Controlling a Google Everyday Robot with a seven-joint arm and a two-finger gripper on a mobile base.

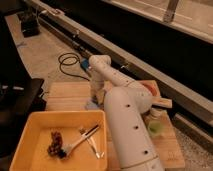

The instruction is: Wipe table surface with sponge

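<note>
The pale blue-grey sponge [92,105] lies flat on the plank counter [65,95], just beyond the yellow tray [30,135]. The gripper [96,98] presses down onto it; its jaws' state I cannot tell.

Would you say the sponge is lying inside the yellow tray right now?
No, the sponge lies on the table beyond the tray, right under the claw.

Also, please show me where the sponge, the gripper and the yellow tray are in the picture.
sponge [92,105]: camera view, on its visible pale blue edge beneath the gripper.
gripper [96,98]: camera view, at its lower end, above the sponge on the table.
yellow tray [35,123]: camera view, on its bare far-left floor.
</note>
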